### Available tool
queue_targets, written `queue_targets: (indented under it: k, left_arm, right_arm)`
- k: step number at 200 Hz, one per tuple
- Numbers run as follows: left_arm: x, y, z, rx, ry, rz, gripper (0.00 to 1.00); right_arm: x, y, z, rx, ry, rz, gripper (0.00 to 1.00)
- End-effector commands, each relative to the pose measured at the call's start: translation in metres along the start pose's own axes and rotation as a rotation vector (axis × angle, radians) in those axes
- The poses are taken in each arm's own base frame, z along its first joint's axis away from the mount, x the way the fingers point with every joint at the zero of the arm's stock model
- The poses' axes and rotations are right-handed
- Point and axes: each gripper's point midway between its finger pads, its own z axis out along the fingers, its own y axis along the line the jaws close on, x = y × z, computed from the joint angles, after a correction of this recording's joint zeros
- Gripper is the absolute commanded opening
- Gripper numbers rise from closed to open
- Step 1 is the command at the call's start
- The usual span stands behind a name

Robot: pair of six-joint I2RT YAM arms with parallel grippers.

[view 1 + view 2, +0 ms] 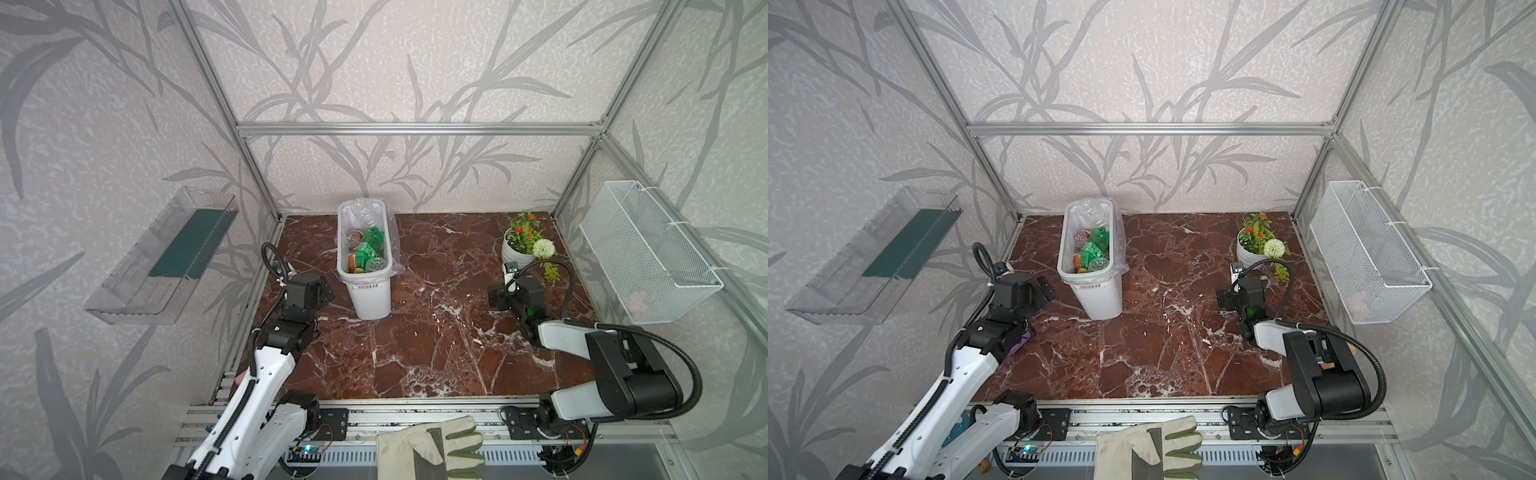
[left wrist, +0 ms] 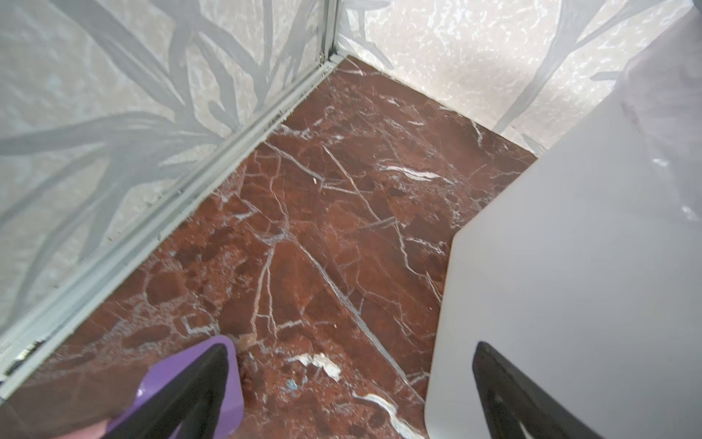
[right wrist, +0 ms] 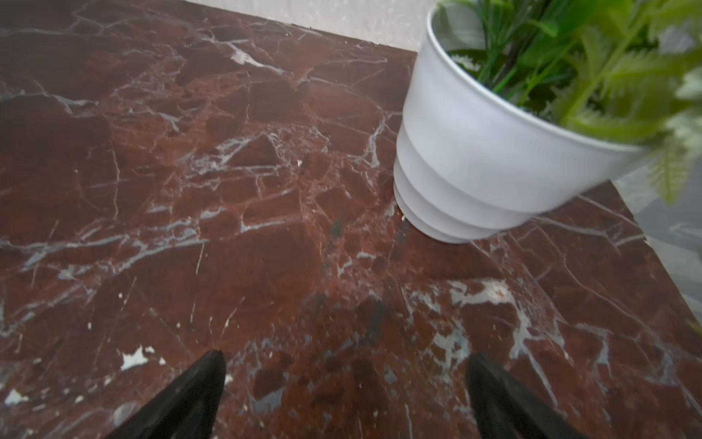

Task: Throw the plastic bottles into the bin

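Marble tabletop (image 1: 415, 353) is lying before us, a glove (image 1: 432, 444) running off-frame at six o'clock. We are holding left gripper (image 2: 351, 346) and right gripper (image 3: 345, 355) spread, empty. At eleven o'clock the bin (image 1: 370, 299) is holding the plastic bottles (image 1: 368, 249).

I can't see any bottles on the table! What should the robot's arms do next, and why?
Probably draw both arms back to rest. The small plastic bottles lie piled inside the tall white plastic bin, no bottle shows on the red marble table, and the left gripper and right gripper are both open and empty.
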Motion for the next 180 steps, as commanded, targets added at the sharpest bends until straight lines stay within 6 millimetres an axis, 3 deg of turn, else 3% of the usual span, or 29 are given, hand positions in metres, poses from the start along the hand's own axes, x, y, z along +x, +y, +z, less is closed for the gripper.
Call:
queue_targets:
  k: [1, 15, 30, 39, 62, 88, 108, 132, 180]
  left_arm:
    - [-0.038, 0.007, -0.001, -0.099, -0.169, 0.114, 0.99]
    - [-0.039, 0.000, 0.007, -0.067, -0.239, 0.155, 0.99]
    - [-0.026, -0.016, 0.022, 0.018, -0.285, 0.250, 0.99]
    - [-0.018, -0.022, 0.033, 0.036, -0.298, 0.294, 0.99]
    - [0.012, -0.022, 0.074, -0.008, -0.224, 0.394, 0.99]
    - [0.023, -0.008, 0.108, -0.066, -0.245, 0.311, 0.99]
    - [0.020, -0.010, 0.120, -0.055, -0.204, 0.306, 0.99]
    - [0.034, -0.004, 0.139, 0.010, -0.235, 0.250, 0.99]
    - [0.035, 0.000, 0.138, -0.002, -0.206, 0.243, 0.99]
  right_arm:
    - [-0.025, -0.005, 0.007, -0.011, -0.122, 0.029, 0.99]
    - [-0.010, -0.010, 0.004, -0.010, -0.090, 0.054, 0.99]
    - [-0.016, -0.012, 0.002, 0.002, -0.199, 0.069, 0.99]
    - [-0.015, -0.013, 0.000, 0.003, -0.177, 0.072, 0.99]
    - [-0.015, -0.013, 0.004, 0.002, -0.170, 0.072, 0.99]
    - [-0.015, -0.013, 0.004, 0.003, -0.171, 0.073, 0.99]
    - [-0.015, -0.013, 0.003, 0.005, -0.170, 0.072, 0.99]
    - [-0.016, -0.013, 0.004, 0.004, -0.176, 0.070, 0.99]
    - [-0.016, -0.013, 0.004, 0.003, -0.173, 0.071, 0.99]
